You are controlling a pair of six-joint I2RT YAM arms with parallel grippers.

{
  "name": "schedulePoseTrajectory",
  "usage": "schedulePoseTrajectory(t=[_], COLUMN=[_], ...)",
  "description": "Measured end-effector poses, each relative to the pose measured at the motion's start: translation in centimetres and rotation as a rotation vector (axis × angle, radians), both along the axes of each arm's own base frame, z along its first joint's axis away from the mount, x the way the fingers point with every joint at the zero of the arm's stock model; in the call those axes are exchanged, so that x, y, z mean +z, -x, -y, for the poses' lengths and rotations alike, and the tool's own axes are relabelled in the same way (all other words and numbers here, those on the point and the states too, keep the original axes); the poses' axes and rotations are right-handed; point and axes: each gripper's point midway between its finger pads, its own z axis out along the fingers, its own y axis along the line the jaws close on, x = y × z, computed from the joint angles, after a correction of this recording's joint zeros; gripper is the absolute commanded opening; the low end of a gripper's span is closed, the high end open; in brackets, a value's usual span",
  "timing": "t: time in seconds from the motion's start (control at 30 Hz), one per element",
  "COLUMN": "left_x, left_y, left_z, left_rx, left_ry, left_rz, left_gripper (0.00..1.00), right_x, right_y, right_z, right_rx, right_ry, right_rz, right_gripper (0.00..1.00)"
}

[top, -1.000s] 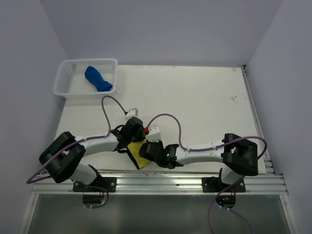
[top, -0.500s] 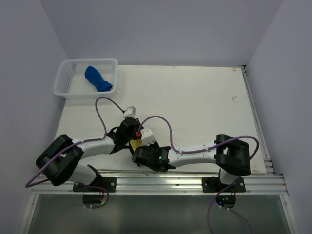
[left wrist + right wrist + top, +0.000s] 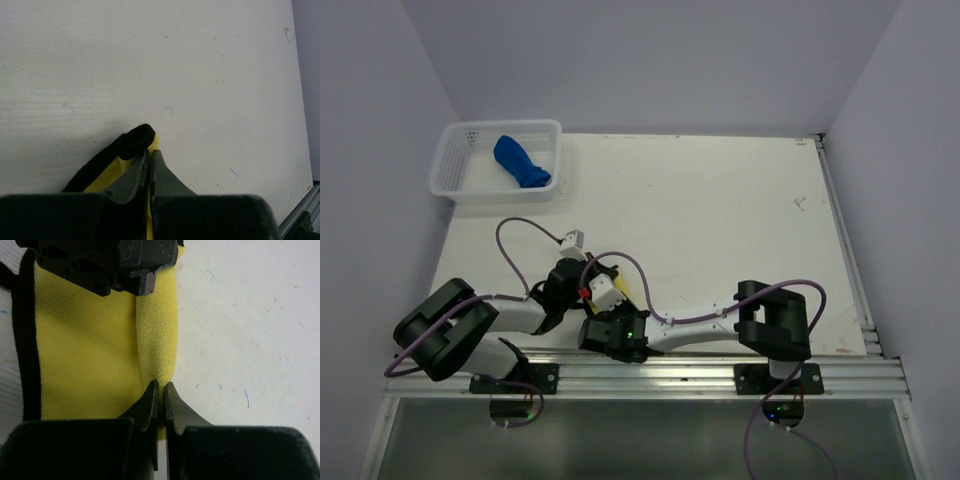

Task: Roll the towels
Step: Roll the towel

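Observation:
The yellow towel (image 3: pixel 85 350), edged in black, lies on the white table near its front edge. My right gripper (image 3: pixel 161 385) is shut on a raised fold along the towel's right side. My left gripper (image 3: pixel 149 152) is shut on the same towel (image 3: pixel 107 175), just behind a curled black corner (image 3: pixel 135 140). From above, only a yellow sliver (image 3: pixel 623 290) shows between the two wrists, which hide the rest. The blue towel (image 3: pixel 520 162) lies bunched in the white mesh basket (image 3: pixel 450 175) at the far left.
Both arms are folded low and close together at the near left of the table (image 3: pixel 720 210). The metal rail (image 3: pixel 700 375) runs just in front of them. Purple cables loop over both wrists.
Both wrists have turned, still shut on the yellow towel. Much less of the towel shows from above than a second ago.

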Motion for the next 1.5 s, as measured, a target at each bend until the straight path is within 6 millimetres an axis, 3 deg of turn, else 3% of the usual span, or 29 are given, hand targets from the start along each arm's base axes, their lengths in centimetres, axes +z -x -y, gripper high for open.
schedulePoseTrajectory(t=[0.47, 0.8, 1.2, 1.37, 1.43, 1.5], left_x=[0.0, -0.9, 0.4, -0.4, -0.9, -1.0], left_y=[1.5, 3.0, 3.2, 3.9, 4.2, 4.4], left_z=[-0.6, -1.9, -2.1, -2.9, -3.2, -3.5], left_rx=[-0.008, 0.001, 0.008, 0.031, 0.041, 0.048], left_ry=[0.074, 0.072, 0.103, 0.077, 0.064, 0.055], left_rz=[0.034, 0.024, 0.035, -0.016, -0.038, -0.049], left_gripper=[0.00, 0.00, 0.00, 0.00, 0.10, 0.13], right_x=[-0.7, -1.7, -1.7, -2.2, -2.5, -2.7], right_y=[1.3, 2.5, 2.9, 3.6, 3.8, 3.9], right_z=[0.1, -1.0, -1.2, -2.0, -2.3, -2.5], right_rx=[0.085, 0.173, 0.221, 0.263, 0.280, 0.290], right_ry=[0.182, 0.286, 0.346, 0.377, 0.396, 0.414], right_rz=[0.102, 0.120, 0.145, 0.139, 0.141, 0.143], right_gripper=[0.00, 0.00, 0.00, 0.00, 0.00, 0.00])
